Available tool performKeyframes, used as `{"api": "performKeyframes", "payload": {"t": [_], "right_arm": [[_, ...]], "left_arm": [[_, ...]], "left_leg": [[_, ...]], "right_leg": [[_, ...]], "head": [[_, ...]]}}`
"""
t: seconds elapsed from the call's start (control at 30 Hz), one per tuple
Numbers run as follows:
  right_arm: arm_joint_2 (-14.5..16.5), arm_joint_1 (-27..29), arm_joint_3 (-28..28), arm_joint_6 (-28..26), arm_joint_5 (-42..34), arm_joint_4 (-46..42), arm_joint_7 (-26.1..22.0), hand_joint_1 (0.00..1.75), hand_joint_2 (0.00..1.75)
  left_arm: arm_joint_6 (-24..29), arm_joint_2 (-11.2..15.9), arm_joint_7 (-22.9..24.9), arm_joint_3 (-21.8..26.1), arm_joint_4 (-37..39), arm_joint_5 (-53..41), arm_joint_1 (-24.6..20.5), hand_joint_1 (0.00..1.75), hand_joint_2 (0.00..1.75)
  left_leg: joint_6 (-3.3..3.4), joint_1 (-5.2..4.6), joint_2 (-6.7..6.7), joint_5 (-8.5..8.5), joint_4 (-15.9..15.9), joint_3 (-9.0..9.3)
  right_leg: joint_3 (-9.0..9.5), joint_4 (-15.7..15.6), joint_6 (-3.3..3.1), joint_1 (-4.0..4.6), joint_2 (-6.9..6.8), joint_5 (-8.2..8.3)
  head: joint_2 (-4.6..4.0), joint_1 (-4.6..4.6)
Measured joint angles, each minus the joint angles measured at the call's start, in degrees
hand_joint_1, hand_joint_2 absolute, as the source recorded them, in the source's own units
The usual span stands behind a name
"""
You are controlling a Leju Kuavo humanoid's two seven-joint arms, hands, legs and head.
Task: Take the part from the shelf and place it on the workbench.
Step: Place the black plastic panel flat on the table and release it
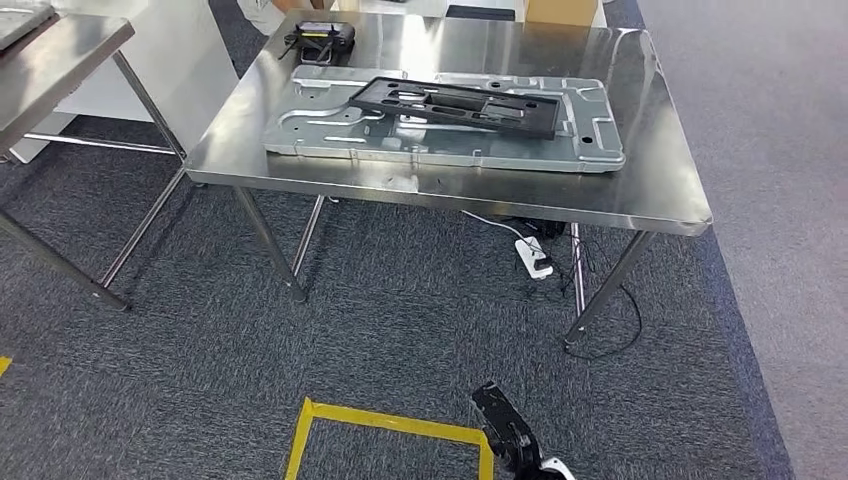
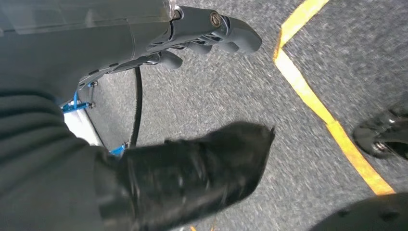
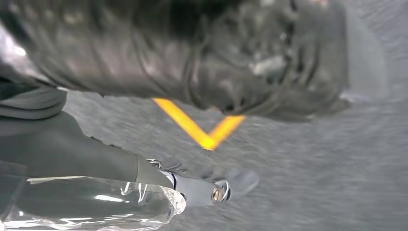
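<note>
You see the black part (image 1: 460, 105) lying on the grey tray (image 1: 300, 130) mid-frame; left hand (image 2: 211, 33) and right hand (image 3: 211, 187) hang empty, fingers loosely apart.

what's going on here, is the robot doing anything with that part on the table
Nothing is being handled right now. The black part lies on a grey metal panel on the steel workbench, with a small black device behind it. The robot stands back on the carpet near the yellow tape. Its left hand and right hand hang over the floor, holding nothing.
</note>
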Motion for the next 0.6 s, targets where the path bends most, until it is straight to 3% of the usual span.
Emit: {"api": "performKeyframes", "payload": {"t": [0.03, 0.1, 0.13, 0.17, 0.2, 0.27, 0.3, 0.37, 0.4, 0.47, 0.5, 0.53, 0.6], "right_arm": [[0.3, 0.0, -0.8, 1.7, -1.2, 1.7, -0.2, 0.0, 0.0], [0.7, 0.0, -2.6, 4.8, -3.4, 5.2, -0.2, 0.0, 0.0], [0.9, 0.0, -3.4, 5.2, -3.8, 6.9, -0.2, 0.0, 0.0], [1.3, 0.0, -4.2, 5.2, -3.9, 8.8, -0.1, 0.0, 0.0], [1.6, 0.0, -5.0, 5.2, -3.9, 10.8, 0.1, 0.0, 0.0], [2.4, -0.2, -6.5, 5.2, -3.9, 14.3, 0.2, 0.0, 0.0], [2.8, -0.3, -7.2, 5.4, -3.8, 16.0, 0.2, 0.0, 0.0], [3.7, -0.7, -8.7, 6.2, -3.9, 19.6, 0.3, 0.0, 0.0], [4.2, -0.9, -9.5, 6.8, -4.1, 21.6, 0.4, 0.0, 0.0], [5.1, -1.1, -11.2, 8.4, -4.7, 25.8, 0.6, 0.0, 0.0], [5.4, -1.1, -11.9, 9.2, -5.0, 27.5, 0.8, 0.0, 0.0], [5.7, -1.1, -12.5, 10.0, -5.4, 29.1, 0.9, 0.0, 0.0], [6.4, -1.1, -13.6, 11.8, -6.2, 32.0, 1.1, 0.0, 0.0]], "left_arm": [[-0.4, 0.0, 0.0, -0.3, 0.0, -0.2, -0.1, 0.0, 0.0], [-1.1, 0.0, 0.0, -0.7, 0.0, -0.5, -0.1, 0.0, 0.0], [-1.2, 0.0, 0.0, -0.9, 0.0, -0.6, -0.1, 0.0, 0.0], [-1.1, -0.1, 0.0, -1.3, 0.0, -0.6, -0.1, 0.0, 0.0], [-1.1, -0.1, -0.1, -1.6, 0.0, -0.7, -0.1, 0.0, 0.0], [-0.9, -0.2, -0.2, -2.5, 0.0, -0.8, -0.2, 0.0, 0.0], [-0.8, -0.2, -0.3, -2.9, 0.0, -0.8, -0.2, 0.0, 0.0], [-0.8, -0.3, -0.4, -3.7, 0.0, -1.0, -0.2, 0.0, 0.0], [-0.8, -0.3, -0.5, -4.3, 0.0, -1.1, -0.2, 0.0, 0.0], [-0.8, -0.3, -0.5, -5.5, 0.0, -1.5, -0.3, 0.0, 0.0], [-0.8, -0.3, -0.6, -6.0, 0.0, -1.6, -0.3, 0.0, 0.0], [-0.8, -0.4, -0.7, -6.5, 0.0, -1.9, -0.3, 0.0, 0.0], [-0.8, -0.4, -1.0, -7.6, 0.0, -2.4, -0.3, 0.0, 0.0]], "left_leg": [[0.47, 0.14, 0.16, 0.74, -0.3, -0.46], [1.11, 0.13, 0.37, 2.11, -0.3, -1.97], [1.24, 0.07, 0.42, 2.68, -0.1, -2.88], [1.27, 0.01, 0.42, 3.28, 0.2, -3.92], [1.24, -0.02, 0.43, 3.78, 0.5, -4.93], [1.0, -0.04, 0.37, 4.54, 1.5, -6.91], [0.77, -0.09, 0.35, 4.79, 2.1, -7.79], [0.18, -0.21, 0.35, 5.33, 3.2, -8.92], [-0.17, -0.26, 0.37, 5.71, 3.4, -9.17], [-0.85, -0.15, 0.32, 6.37, 3.4, -9.36], [-1.21, -0.05, 0.25, 5.73, 3.8, -9.65], [-1.58, 0.08, 0.19, 3.99, 5.0, -10.13], [-2.3, 0.33, 0.13, -1.76, 10.3, -11.52]], "right_leg": [[-0.5, 1.2, 0.23, 0.03, 0.11, -1.76], [-2.01, 7.1, 0.45, 0.0, 0.24, -7.91], [-2.48, 10.4, 0.5, 0.0, 0.24, -10.09], [-2.46, 13.0, 0.57, -0.01, 0.24, -10.97], [-1.7, 14.0, 0.61, 0.01, 0.24, -10.23], [2.24, 10.7, 0.56, -0.01, 0.23, -6.96], [4.97, 7.2, 0.44, 0.04, 0.23, -6.54], [8.82, 1.1, -0.02, 0.24, 0.31, -7.63], [9.39, -0.4, -0.34, 0.39, 0.35, -8.33], [8.87, -0.9, -1.18, 0.38, 0.25, -7.8], [8.49, -1.0, -1.65, 0.32, 0.15, -7.24], [7.97, -1.1, -2.11, 0.21, 0.06, -6.62], [6.56, -1.1, -2.64, 0.14, 0.01, -5.34]], "head": [[-0.01, 0.15], [-0.01, 0.41], [-0.01, 0.46], [-0.01, 0.45], [-0.01, 0.44], [-0.01, 0.47], [0.0, 0.48], [0.0, 0.42], [0.01, 0.4], [0.0, 0.47], [0.0, 0.47], [-0.01, 0.45], [-0.01, 0.33]]}}
